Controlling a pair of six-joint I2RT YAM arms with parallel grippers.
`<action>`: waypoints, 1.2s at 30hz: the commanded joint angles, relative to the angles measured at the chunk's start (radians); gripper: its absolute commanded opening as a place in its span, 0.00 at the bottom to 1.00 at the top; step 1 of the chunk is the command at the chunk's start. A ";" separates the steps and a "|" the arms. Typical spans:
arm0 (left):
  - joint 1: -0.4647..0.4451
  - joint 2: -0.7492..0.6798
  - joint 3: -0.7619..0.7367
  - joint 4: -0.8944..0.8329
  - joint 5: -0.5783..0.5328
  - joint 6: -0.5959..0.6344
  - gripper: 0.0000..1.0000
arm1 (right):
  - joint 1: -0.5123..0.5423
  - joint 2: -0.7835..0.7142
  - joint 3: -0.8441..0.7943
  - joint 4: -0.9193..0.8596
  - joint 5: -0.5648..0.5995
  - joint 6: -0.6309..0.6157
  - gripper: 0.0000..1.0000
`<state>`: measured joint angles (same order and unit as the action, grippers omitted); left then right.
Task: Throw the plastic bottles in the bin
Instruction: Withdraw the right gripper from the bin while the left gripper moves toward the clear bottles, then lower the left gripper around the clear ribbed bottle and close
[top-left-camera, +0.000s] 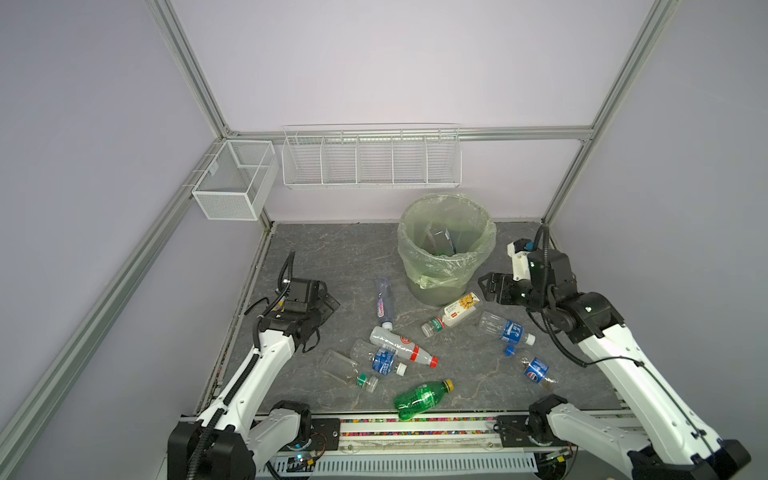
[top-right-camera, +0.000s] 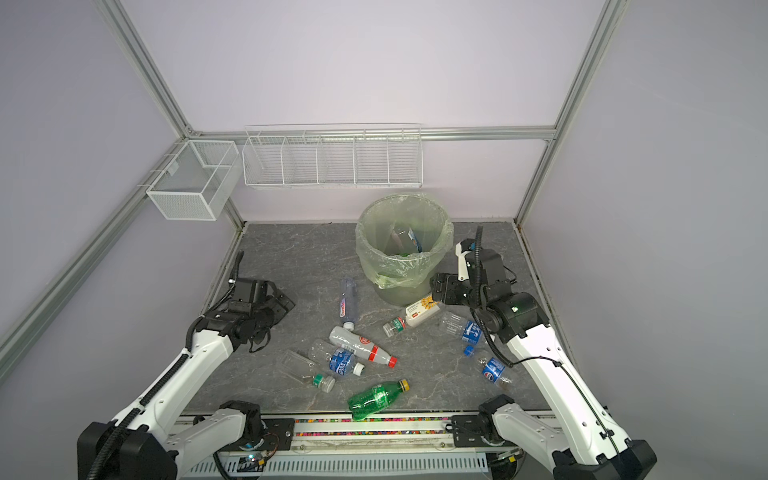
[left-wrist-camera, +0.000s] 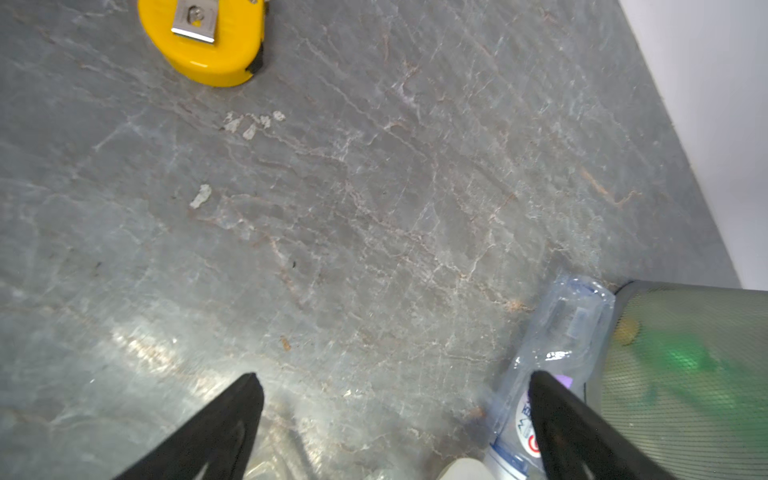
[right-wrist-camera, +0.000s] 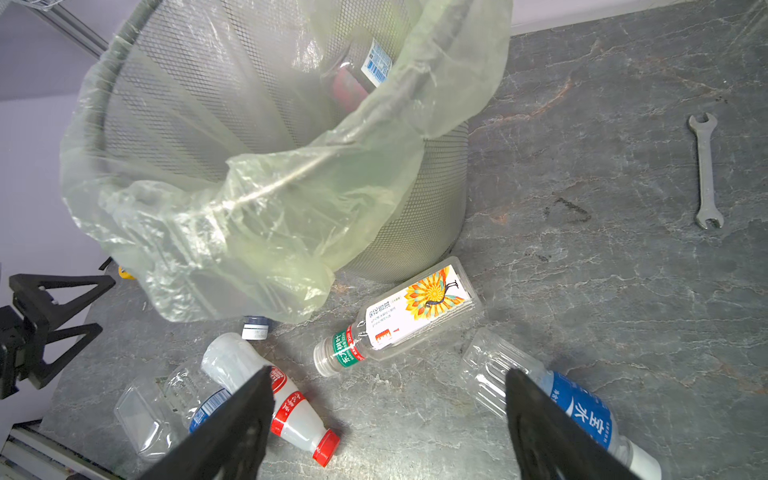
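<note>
1. Fingers (right-wrist-camera: 237, 424) of the right gripper (right-wrist-camera: 390, 374) stand spread wide and empty, hovering over the plastic bottles (top-left-camera: 401, 345) just beside the bin (top-left-camera: 440, 286).
2. Fingers of the left gripper (left-wrist-camera: 394, 377) are likewise released and empty, near a slim clear bottle (left-wrist-camera: 557, 332).
3. Several bottles lie scattered on the surface (top-left-camera: 332, 257); at least one lies inside the bin.
4. Yellow tape measure (left-wrist-camera: 203, 41) and wrench (right-wrist-camera: 704, 170) lie apart from the bottles.

My left gripper (left-wrist-camera: 394, 375) has bare table (top-left-camera: 332, 257) ahead, broken only by a tape measure (left-wrist-camera: 203, 41), up to a slim clear bottle (top-left-camera: 384, 303) and the bin (top-left-camera: 446, 249), while my right gripper (right-wrist-camera: 388, 374) hangs close to the bin's wall over scattered bottles (right-wrist-camera: 407, 320), with open table towards the wrench (right-wrist-camera: 705, 170).
</note>
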<state>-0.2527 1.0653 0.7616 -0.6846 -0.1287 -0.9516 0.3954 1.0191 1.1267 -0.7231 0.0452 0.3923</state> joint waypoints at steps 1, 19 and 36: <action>-0.048 0.013 0.068 -0.172 -0.105 -0.079 0.99 | -0.010 -0.010 -0.037 0.033 0.006 -0.008 0.88; -0.182 -0.023 0.047 -0.367 0.012 -0.246 0.99 | -0.018 -0.032 -0.099 0.047 0.059 -0.030 0.88; -0.489 -0.023 -0.019 -0.434 -0.055 -0.575 0.99 | -0.018 -0.040 -0.116 0.035 0.083 -0.046 0.88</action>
<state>-0.7059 1.0199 0.7601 -1.0786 -0.1593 -1.4239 0.3813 0.9981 1.0340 -0.6941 0.1104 0.3653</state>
